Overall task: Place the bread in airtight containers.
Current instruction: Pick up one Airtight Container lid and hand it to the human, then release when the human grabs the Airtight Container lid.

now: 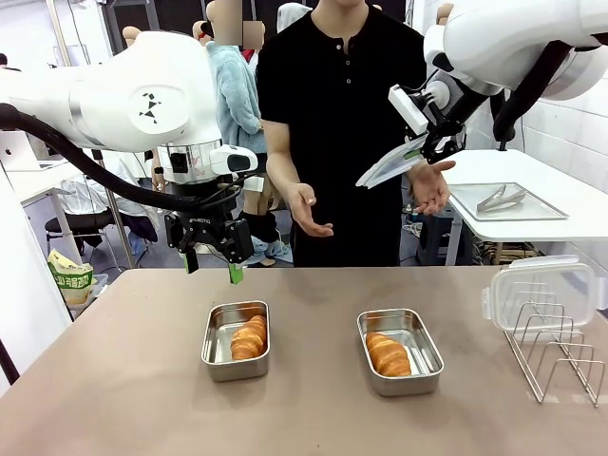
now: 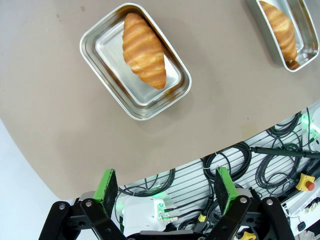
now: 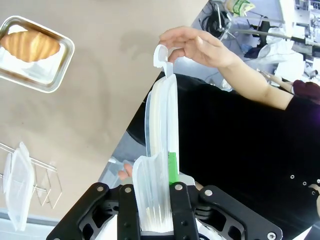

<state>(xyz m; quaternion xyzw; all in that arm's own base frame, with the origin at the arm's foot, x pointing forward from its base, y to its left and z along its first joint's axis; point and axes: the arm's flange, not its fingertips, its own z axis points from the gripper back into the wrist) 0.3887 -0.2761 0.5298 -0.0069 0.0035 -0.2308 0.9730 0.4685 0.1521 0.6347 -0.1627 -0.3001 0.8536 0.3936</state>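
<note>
Two airtight containers stand on the brown table, the left one (image 1: pixel 215 356) and the right one (image 1: pixel 427 351), each with one piece of bread (image 1: pixel 249 338) (image 1: pixel 388 354) in it. My left gripper (image 1: pixel 211 261) hangs open high up on the near side of the left container (image 2: pixel 102 57), whose bread (image 2: pixel 144 50) lies diagonally. My right gripper (image 1: pixel 418 152) is raised at the far right, shut on a clear lid (image 1: pixel 389 163). In the right wrist view the lid (image 3: pixel 161 115) stands edge-on in the gripper (image 3: pixel 152 200), and a person's hand (image 3: pixel 200 45) shows behind its end tab.
A second clear lid (image 1: pixel 541 293) leans on a wire rack (image 1: pixel 556 351) at the table's right edge. A flat steel tray (image 1: pixel 551 204) with tongs sits on a white side table beyond. The person's other hand (image 1: pixel 309 209) is held out, palm up, over the far edge.
</note>
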